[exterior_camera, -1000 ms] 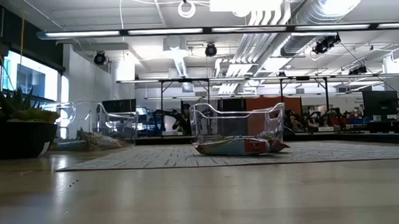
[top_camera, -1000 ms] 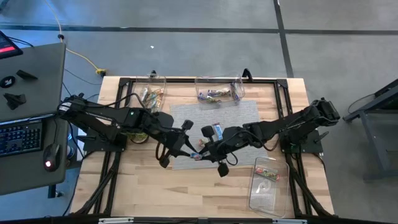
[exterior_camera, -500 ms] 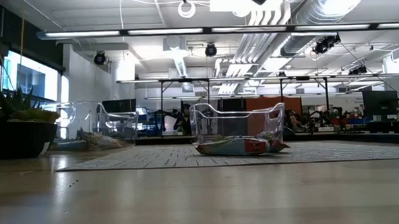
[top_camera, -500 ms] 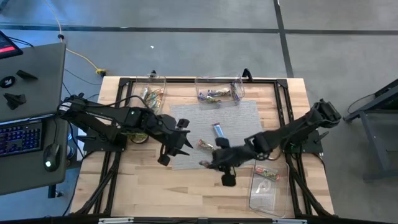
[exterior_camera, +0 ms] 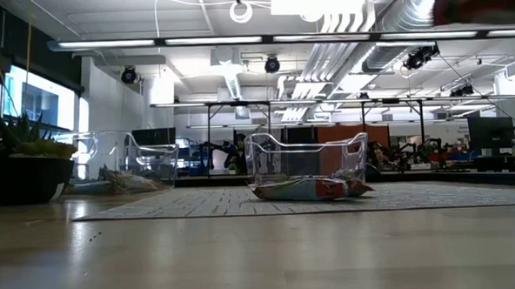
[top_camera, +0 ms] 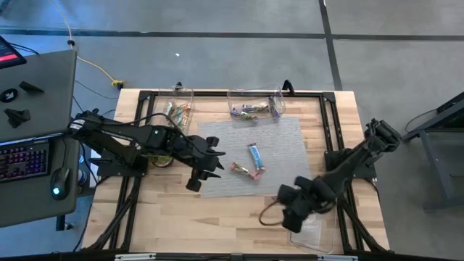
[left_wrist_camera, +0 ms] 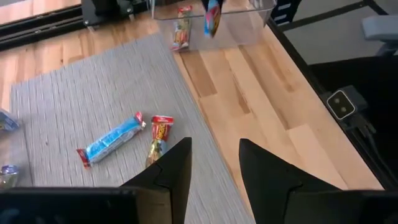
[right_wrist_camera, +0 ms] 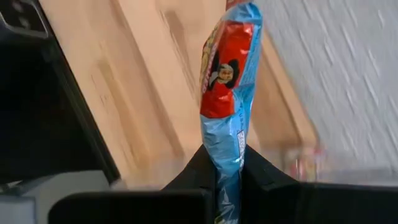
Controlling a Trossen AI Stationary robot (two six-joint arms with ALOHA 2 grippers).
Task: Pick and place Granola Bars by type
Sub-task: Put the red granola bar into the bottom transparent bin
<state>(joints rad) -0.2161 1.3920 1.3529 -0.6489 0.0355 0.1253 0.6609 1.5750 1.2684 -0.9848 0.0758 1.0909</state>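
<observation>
right hand [right_wrist_camera: 227,171] clenched a blue bar [right_wrist_camera: 229,93] above bin [top_camera: 313,230] | left hand [left_wrist_camera: 214,163] released | risk: early release, bar misses bin

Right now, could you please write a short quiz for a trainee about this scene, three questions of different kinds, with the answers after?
1. True or false: the right hand is shut on a bar with a blue and red wrapper.
2. How many bars lie loose on the grey mat? A) none B) two C) five
3. Fill in: in the high view, the right hand is over the near-right part of the table, at the clear bin, while the left hand hovers over the mat's ____ side.

Key: 1 true. 2 B: a blue bar and a red and yellow bar. 3 left.
</observation>
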